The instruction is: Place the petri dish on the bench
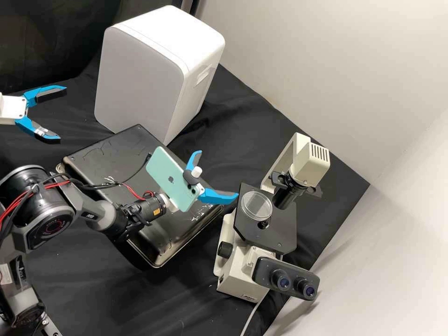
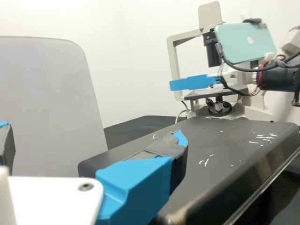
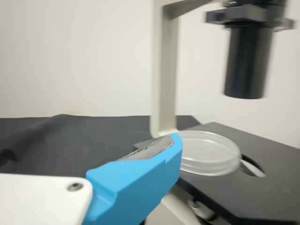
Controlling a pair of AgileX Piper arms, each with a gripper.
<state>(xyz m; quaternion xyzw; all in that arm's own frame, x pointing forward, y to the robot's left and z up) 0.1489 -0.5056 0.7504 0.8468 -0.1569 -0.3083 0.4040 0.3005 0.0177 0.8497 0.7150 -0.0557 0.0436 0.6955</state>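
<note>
While the petri dish [image 1: 256, 206] lies ungrasped on the microscope stage [image 1: 280, 228], the task is judged barely begun: the right gripper [image 1: 217, 176] is held spread just beside it, the left gripper [image 1: 59, 113] spread well away, and lifting and setting down on the bench [image 1: 242, 126] are left.

From the high view, the phone [image 1: 173, 179] hides the wrist of the right hand [image 1: 218, 175], and that arm covers part of the tray [image 1: 107, 158]. The left hand [image 1: 60, 113] is cut off at the picture's edge behind its white body. At the right wrist, a blue finger [image 3: 140, 173] covers one side of the dish [image 3: 206, 152], and the black tube [image 3: 243, 51] above it is blurred and cropped. At the left wrist, phone and arm hide much of the microscope [image 2: 187, 61], and the white box [image 2: 47, 103] runs off the edge.
</note>
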